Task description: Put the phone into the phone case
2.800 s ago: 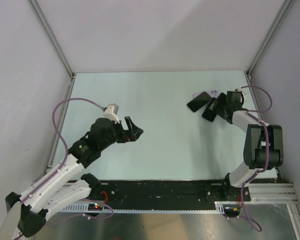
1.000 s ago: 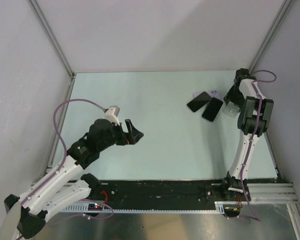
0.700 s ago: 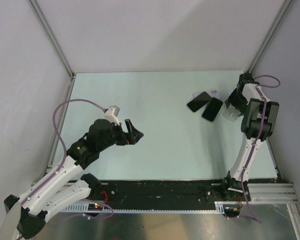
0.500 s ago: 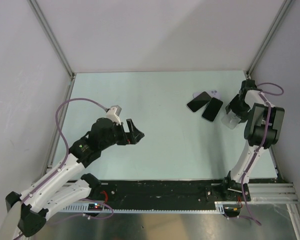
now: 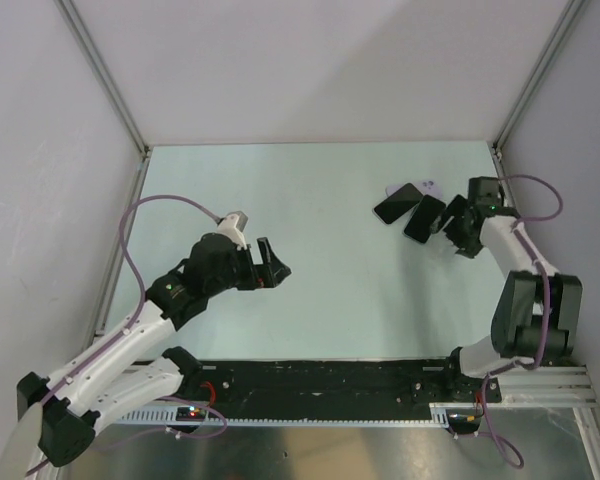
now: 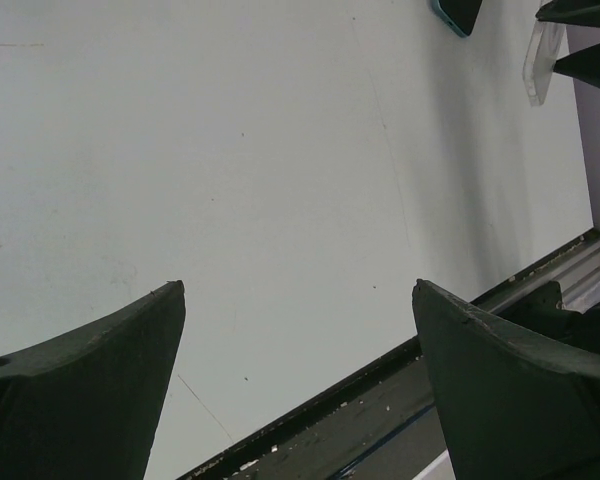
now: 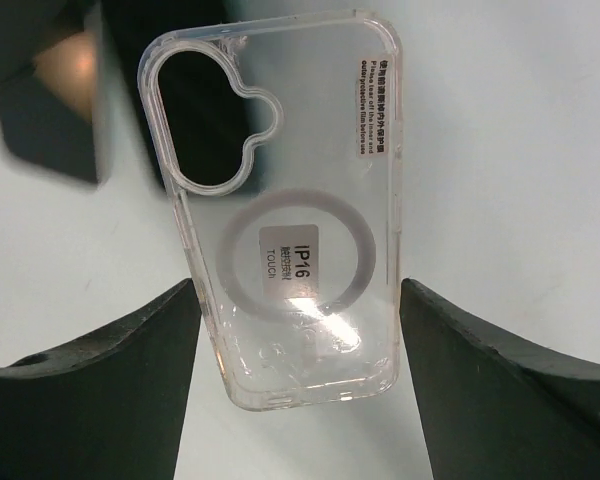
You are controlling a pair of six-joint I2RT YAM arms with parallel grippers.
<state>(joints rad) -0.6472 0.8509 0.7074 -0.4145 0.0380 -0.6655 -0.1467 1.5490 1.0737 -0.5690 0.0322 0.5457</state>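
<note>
A clear phone case (image 7: 280, 210) with a grey ring and an "IP16" sticker sits between my right gripper's (image 7: 298, 285) fingers, which press on its two long edges. It also shows in the left wrist view (image 6: 537, 62). In the top view the right gripper (image 5: 452, 228) is low at the back right, just right of two dark phones (image 5: 398, 203) (image 5: 424, 218) lying side by side. Two phones show beyond the case. My left gripper (image 5: 273, 262) (image 6: 298, 290) is open and empty over the left middle of the table.
A small purple item (image 5: 428, 186) lies behind the phones. The enclosure's right wall and corner post (image 5: 500, 150) stand close to the right arm. The black rail (image 5: 320, 380) runs along the near edge.
The right arm has closed its gripper on the clear case and holds it low beside the phones. The left arm has barely shifted.
</note>
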